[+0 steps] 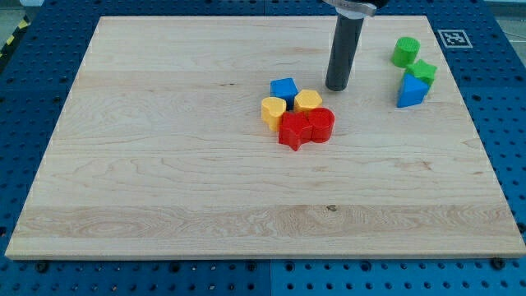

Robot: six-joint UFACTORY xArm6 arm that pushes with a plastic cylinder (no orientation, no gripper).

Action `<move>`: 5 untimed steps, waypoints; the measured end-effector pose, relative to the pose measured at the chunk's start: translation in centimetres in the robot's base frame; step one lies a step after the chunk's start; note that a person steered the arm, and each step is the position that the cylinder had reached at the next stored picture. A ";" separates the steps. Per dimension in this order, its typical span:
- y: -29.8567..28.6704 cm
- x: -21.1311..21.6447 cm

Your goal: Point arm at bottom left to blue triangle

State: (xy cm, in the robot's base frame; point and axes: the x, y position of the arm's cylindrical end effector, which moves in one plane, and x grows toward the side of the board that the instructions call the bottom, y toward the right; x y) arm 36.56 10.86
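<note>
Blue triangle (412, 90): sits on the wooden counter (164, 164) near its right edge, touching the green block (424, 71) at its 12 o'clock; another green block (405, 51) lies further up.
Handling: looks like a small, light, rigid plastic piece that should slide easily on the smooth wood; no hold is called for, only a spot just off its lower-left corner, at about 7 o'clock.
Claw: none fitted; the arm ends in a plain dark rod, so nothing is open, closed or held.
My tip (338, 87): well apart from the triangle, at its 9 o'clock, with bare counter between.
Cluster: blue cube (283, 89), two yellow blocks (273, 109) (308, 100) and two red blocks (293, 130) (321, 123) lie at the tip's 7 o'clock.
</note>
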 end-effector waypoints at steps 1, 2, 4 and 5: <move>0.0 0.0; 0.0 0.9; 1.6 3.5; 3.5 4.3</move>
State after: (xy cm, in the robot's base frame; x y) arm 40.83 14.32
